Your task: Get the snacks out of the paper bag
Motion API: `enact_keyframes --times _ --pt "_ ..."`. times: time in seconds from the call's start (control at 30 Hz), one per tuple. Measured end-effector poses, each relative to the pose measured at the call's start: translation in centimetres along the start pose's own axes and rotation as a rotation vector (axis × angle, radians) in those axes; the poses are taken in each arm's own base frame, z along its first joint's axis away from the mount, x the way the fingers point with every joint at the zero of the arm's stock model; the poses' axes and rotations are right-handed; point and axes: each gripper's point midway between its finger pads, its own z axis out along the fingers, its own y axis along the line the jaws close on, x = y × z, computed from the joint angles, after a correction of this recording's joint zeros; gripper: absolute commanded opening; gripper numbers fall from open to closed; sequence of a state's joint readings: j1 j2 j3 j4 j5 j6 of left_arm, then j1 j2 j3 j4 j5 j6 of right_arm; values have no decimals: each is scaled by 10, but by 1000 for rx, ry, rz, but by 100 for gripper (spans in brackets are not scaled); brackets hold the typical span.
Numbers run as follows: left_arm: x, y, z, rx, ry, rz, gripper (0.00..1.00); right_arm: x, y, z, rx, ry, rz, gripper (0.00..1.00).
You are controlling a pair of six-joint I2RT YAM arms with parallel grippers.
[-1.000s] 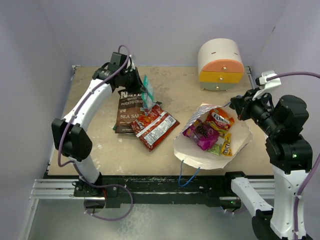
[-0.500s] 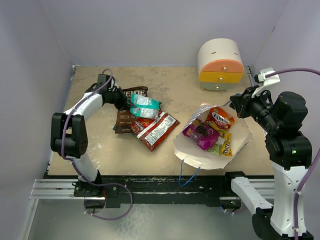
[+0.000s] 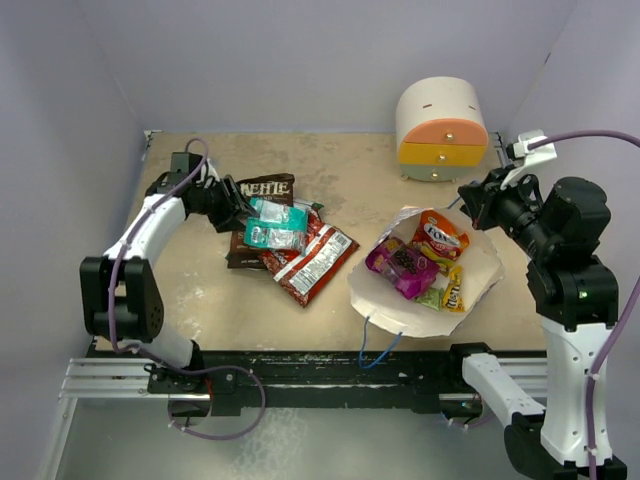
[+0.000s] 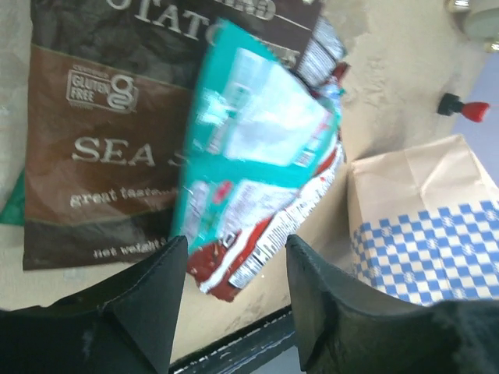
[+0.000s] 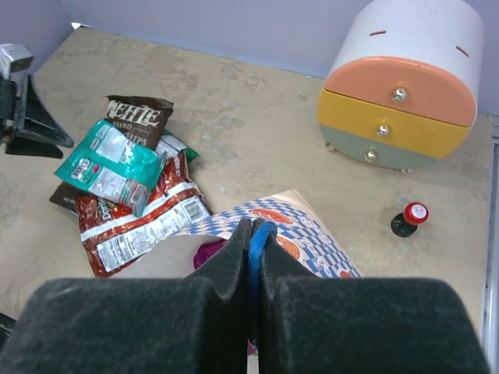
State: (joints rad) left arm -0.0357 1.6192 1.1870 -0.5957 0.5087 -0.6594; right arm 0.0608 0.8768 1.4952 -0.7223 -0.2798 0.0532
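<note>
Our left claw (image 3: 230, 207) stands wide and empty at the 9 o'clock side of the desk (image 3: 360, 170), its fingers (image 4: 156, 296) spread just short of the crinkly teal packet (image 4: 257, 148). That packet lies on the dark brown "Kettle" chip bag (image 3: 262, 189) and overlaps the red-and-white foil packet (image 3: 312, 262). These three are out on the desk.

The cream-white paper bag with blue checks (image 3: 385, 305) lies at about 4 o'clock from the desk's middle, its mouth gaping upward. Inside it we count a magenta packet (image 3: 400, 265), an orange packet (image 3: 438, 235), a yellow packet (image 3: 455, 290) and a green packet (image 3: 430, 297). Our right claw (image 5: 251, 232) is pinched tight on the thin blue string handle (image 5: 255, 269) at the bag's 2 o'clock edge. Whether paper is caught too we cannot quite tell, since the pads hide it.

We judge the job about halfway at best, with the next fetch due. To do it well, we would lift the left claw clear of the pile before crossing toward 3 o'clock, so no finger drags the teal packet. We would come down on the magenta packet, the nearest, and take it by its crimped edge, not its puffed middle. Meanwhile the right claw's pull on the handle should hold the mouth open.
</note>
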Motion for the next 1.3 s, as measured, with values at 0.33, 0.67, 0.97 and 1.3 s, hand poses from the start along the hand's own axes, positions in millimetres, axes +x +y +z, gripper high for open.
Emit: enact_keyframes --times 0.33,0.67,0.97,1.3 --pt "49 -89 -84 263 -101 224 64 2 5 1 -28 -19 4 0" --pt "196 -224 -125 675 72 669 57 0 10 -5 -45 -41 14 0" --pt "333 -308 -138 916 19 1277 54 -2 13 -8 -53 -48 33 0" --pt "343 -291 -22 669 -94 1813 57 -1 14 -10 -53 -47 48 0"
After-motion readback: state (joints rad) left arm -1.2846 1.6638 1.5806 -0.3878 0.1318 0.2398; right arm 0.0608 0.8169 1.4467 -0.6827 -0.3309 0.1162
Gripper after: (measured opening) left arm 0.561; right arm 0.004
